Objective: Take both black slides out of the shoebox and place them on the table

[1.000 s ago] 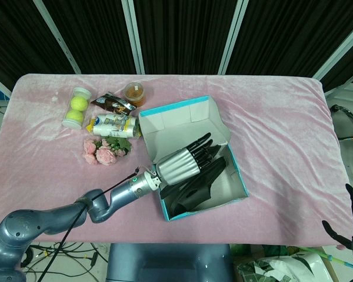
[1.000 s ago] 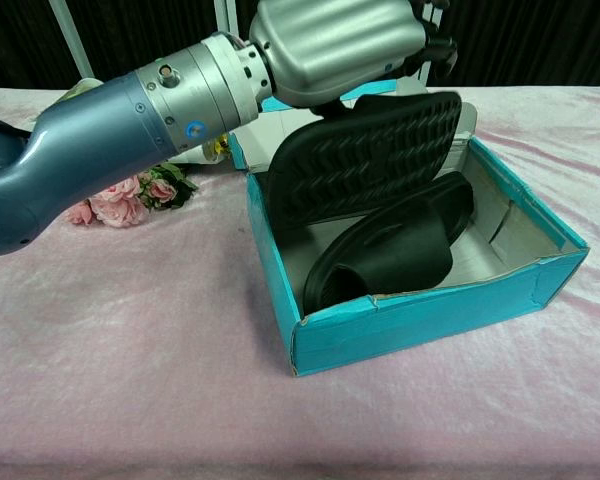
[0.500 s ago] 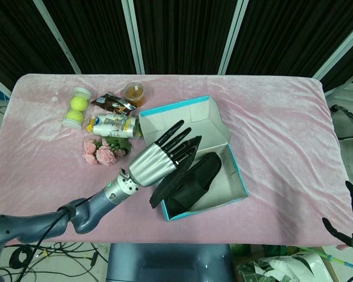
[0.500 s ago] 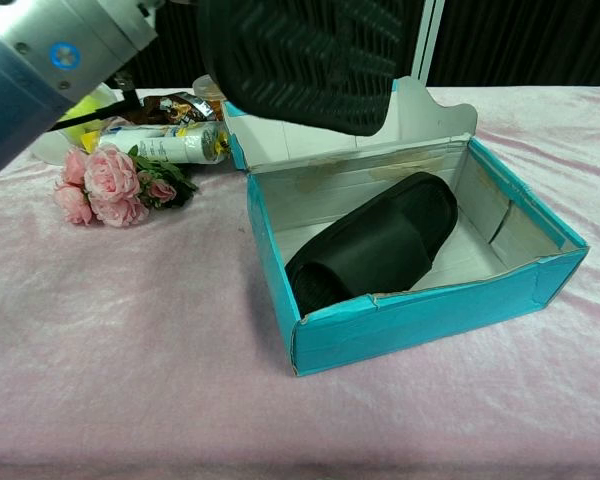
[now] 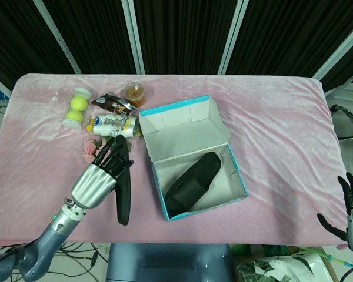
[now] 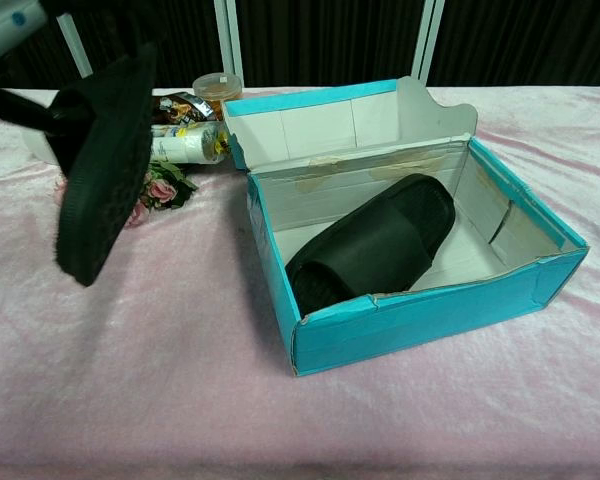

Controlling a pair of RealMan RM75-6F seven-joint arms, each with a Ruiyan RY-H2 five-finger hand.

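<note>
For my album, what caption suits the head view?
Left hand carries one black slide left of the shoebox; the other slide waits inside.

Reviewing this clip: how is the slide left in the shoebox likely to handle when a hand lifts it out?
The slide in the shoebox probably stays fairly stiff: its twin, the held slide, hangs straight from the left hand without drooping. It looks light, likely foam or rubber. The matte surface should resist slipping, and lying flat against the shoebox floor, it seems unlikely to roll.
</note>
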